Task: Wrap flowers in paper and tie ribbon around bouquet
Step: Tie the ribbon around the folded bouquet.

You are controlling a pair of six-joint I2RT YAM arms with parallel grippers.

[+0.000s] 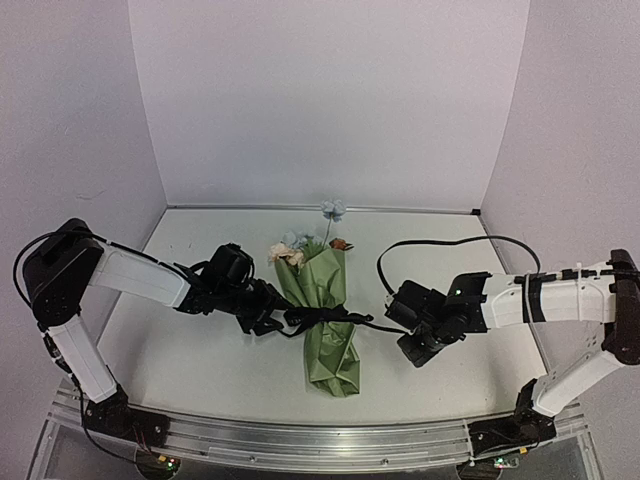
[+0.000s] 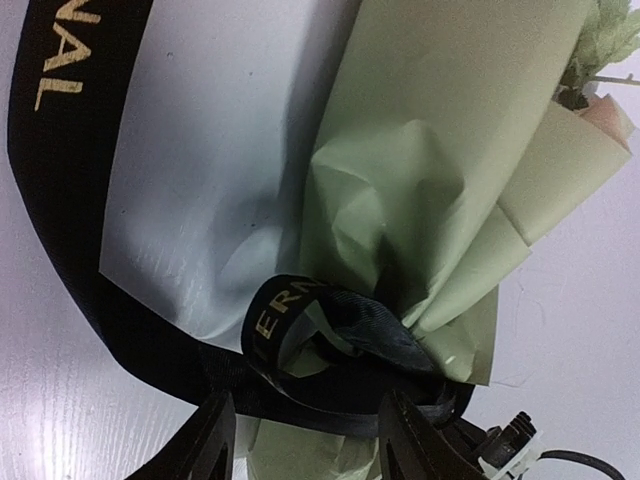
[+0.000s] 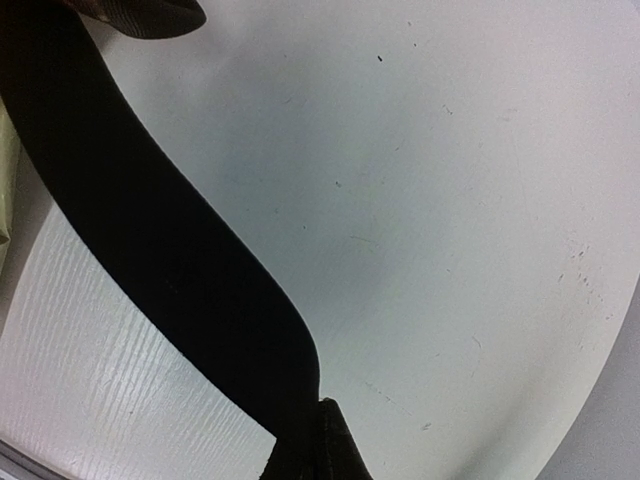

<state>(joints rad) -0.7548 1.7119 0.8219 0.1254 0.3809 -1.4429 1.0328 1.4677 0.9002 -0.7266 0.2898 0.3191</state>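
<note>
The ribbon (image 1: 330, 317), looped round the bouquet (image 1: 336, 362), is clamped by the right gripper (image 3: 305, 432), while the left gripper (image 2: 305, 402) is held half parted at the knot.

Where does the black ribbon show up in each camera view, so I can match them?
Top view: the ribbon crosses the middle, around the green paper.
Left wrist: it loops at bottom centre, a band running up the left edge.
Right wrist: a broad band from top left to bottom centre.
Shared landmark: the green paper, only a sliver at the right wrist's left edge.
</note>
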